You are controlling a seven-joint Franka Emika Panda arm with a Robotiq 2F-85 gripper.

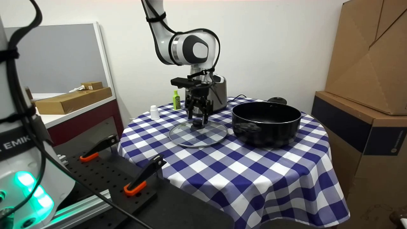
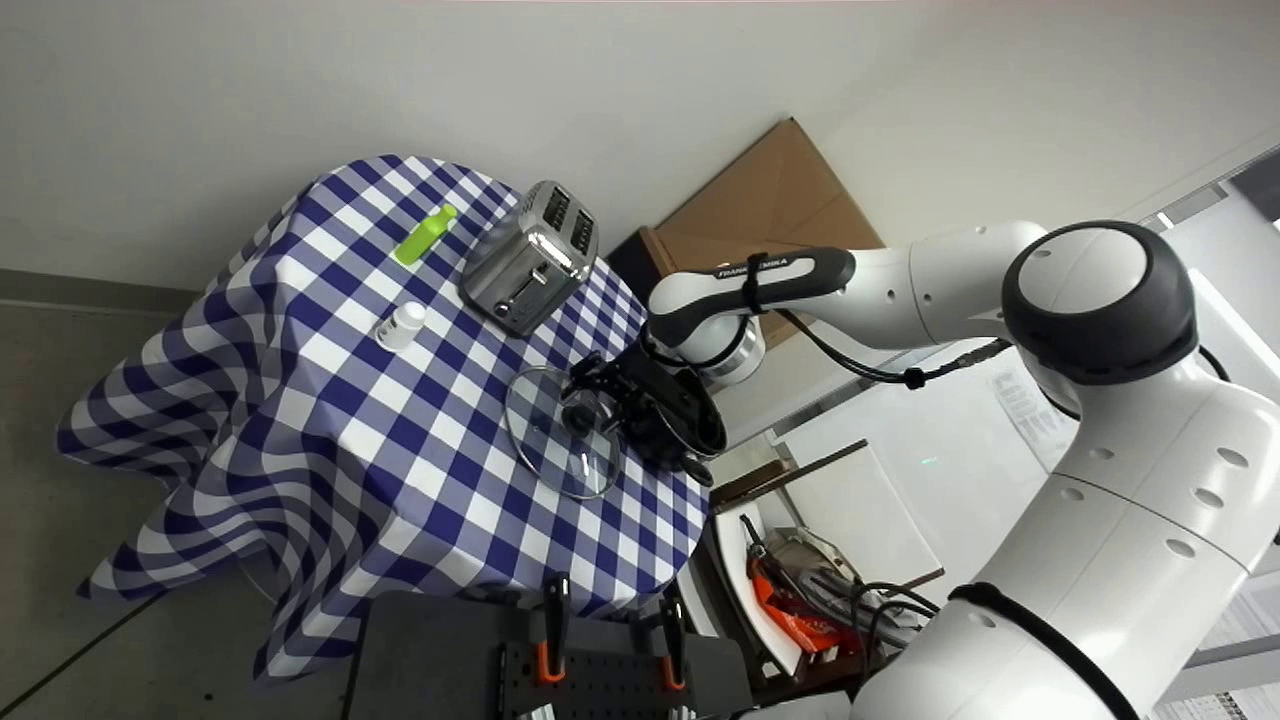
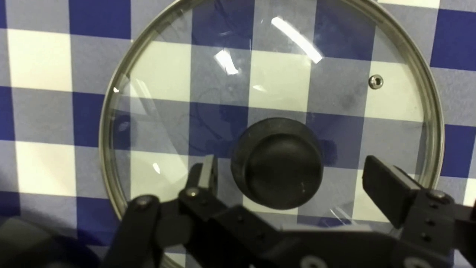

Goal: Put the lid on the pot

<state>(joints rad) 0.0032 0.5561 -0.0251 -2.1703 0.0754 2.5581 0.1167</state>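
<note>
Base [image 1: 54, 181] of the robot stands at the far left in an exterior view; farther right its forearm [image 1: 155, 35] slants in from the top edge, bends at the wrist [image 1: 197, 51] and points the end effector [image 1: 197, 119] down over the glass lid [image 1: 198, 136] on the table [image 1: 229, 178]. The fingers [image 3: 390, 190] are spread wide, one to either side of the lid's black knob [image 3: 279, 163], and the wrist view shows a gap on both sides, narrower at the left of that view.

Counted from left to right: two black clamps [image 1: 144, 173] with orange feet, one white bottle [image 1: 154, 112], one green bottle [image 1: 176, 101], one lid, one silver toaster [image 2: 530, 265], one black pot [image 1: 273, 130] and, at the far right, at least two cardboard boxes [image 1: 369, 70]. The lid lies flat on the checked cloth [image 1: 305, 178], just left of the pot in both exterior views, and has one knob and one small metal vent [image 3: 376, 81].

In an exterior view the top edge cuts off the forearm, and the end effector covers part of the toaster. The end effector hides much of the pot [image 2: 660, 440] in an exterior view, and its outline is hard to make out, black against black. In the wrist view a dark shape [image 3: 41, 245] in the lower left corner is too blurred to name, and the lid's rim leaves the frame at the top.
</note>
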